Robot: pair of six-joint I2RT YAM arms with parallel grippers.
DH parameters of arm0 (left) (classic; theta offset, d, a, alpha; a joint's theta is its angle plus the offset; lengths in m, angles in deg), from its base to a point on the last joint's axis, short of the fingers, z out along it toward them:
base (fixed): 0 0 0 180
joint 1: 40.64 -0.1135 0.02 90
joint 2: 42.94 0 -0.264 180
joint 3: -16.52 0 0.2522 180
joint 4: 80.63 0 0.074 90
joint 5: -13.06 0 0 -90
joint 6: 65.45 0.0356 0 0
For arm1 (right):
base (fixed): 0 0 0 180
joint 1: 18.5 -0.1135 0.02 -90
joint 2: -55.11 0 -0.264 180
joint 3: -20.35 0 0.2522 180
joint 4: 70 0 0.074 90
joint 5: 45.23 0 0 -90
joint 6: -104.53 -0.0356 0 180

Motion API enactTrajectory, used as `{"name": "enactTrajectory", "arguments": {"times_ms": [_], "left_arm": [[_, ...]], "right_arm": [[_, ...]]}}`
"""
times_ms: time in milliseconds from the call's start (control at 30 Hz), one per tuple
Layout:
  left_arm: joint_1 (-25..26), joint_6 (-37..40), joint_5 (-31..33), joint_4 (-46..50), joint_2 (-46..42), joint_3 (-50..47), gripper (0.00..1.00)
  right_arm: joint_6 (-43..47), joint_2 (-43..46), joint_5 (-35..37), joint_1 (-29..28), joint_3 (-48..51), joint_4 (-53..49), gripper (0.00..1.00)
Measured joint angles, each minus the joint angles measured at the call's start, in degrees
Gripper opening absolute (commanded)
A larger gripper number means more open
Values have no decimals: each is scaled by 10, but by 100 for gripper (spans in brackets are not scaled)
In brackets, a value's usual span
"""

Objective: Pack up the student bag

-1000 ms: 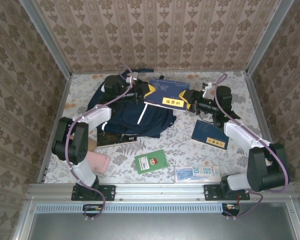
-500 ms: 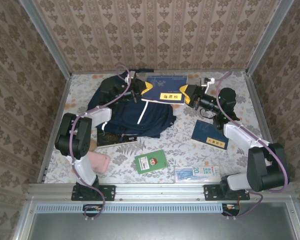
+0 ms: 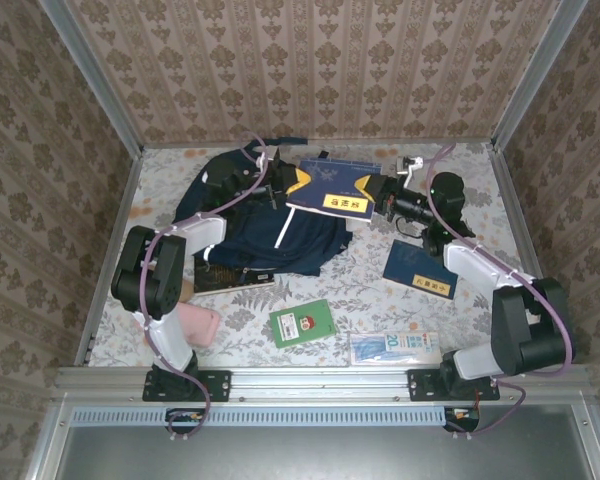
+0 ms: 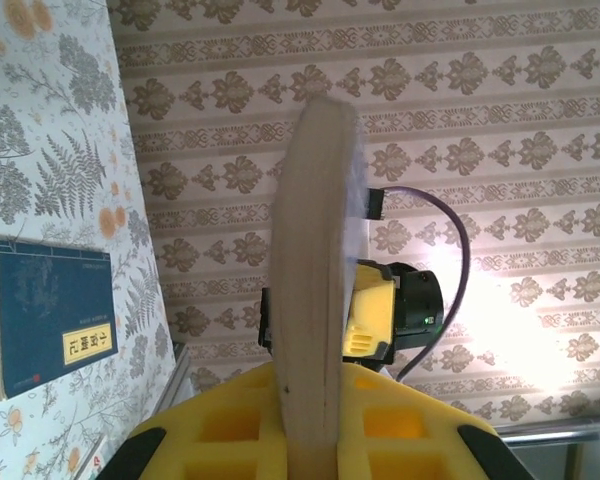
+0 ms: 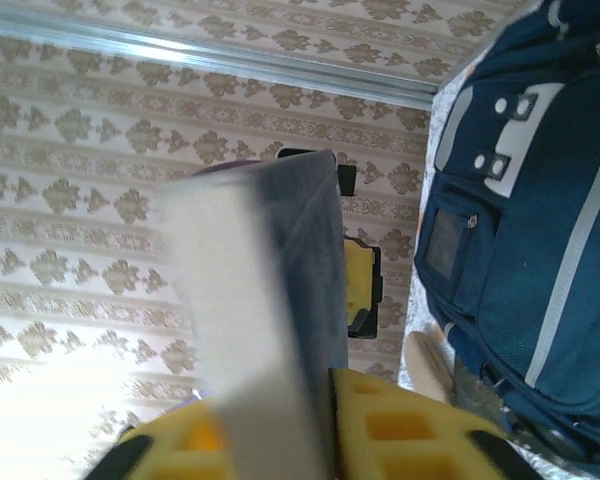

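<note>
The student bag (image 3: 260, 228), a navy backpack with white stripes, lies flat at the back left of the table; it also shows in the right wrist view (image 5: 525, 220). A blue book (image 3: 335, 187) with a yellow label hangs over the bag's right edge, held from both ends. My left gripper (image 3: 288, 185) is shut on its left edge, and the tan page edge (image 4: 315, 260) stands between the yellow jaws (image 4: 320, 405). My right gripper (image 3: 373, 190) is shut on the right edge, the grey-blue cover (image 5: 300, 270) clamped between its jaws (image 5: 300, 410).
A second blue book (image 3: 420, 269) lies right of the bag, also seen in the left wrist view (image 4: 50, 312). Near the front lie a green booklet (image 3: 302, 322), a pink case (image 3: 195, 323) and a clear packet (image 3: 394, 347). Another book (image 3: 235, 280) pokes out under the bag. Walls close in the table.
The right gripper has tightened on the book's right edge. The book rose toward the back wall, then tilted back down over the bag; the left gripper has kept its hold.
</note>
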Motion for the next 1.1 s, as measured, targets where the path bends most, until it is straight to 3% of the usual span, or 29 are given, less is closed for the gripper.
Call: {"name": "enactTrajectory", "arguments": {"times_ms": [67, 133, 200, 267, 367, 500, 633, 833, 1100], "left_arm": [[-2, 14, -2, 17, 0, 0, 31], [-2, 48, -1, 60, -7, 0, 44], [-1, 131, 10, 174, -28, 9, 53], [4, 273, 56, 375, -53, 56, 56], [26, 454, 154, 603, -63, 171, 59], [75, 595, 256, 767, -59, 270, 59], [135, 694, 365, 896, 11, 372, 59], [198, 752, 476, 1005, 145, 466, 59], [223, 752, 559, 1079, 235, 549, 50]], "right_arm": [[14, 1, 6, 0, 0, -15, 0], [36, 16, 23, 1, 0, -66, 0], [78, 49, 58, 3, -2, -156, 0], [132, 95, 112, 9, -9, -263, 0], [191, 152, 195, 16, -20, -372, 0], [244, 214, 297, 23, -20, -468, 0], [281, 255, 379, 26, -18, -531, 0], [303, 296, 435, 31, 7, -567, 0], [304, 336, 473, 34, 47, -595, 0]]}}
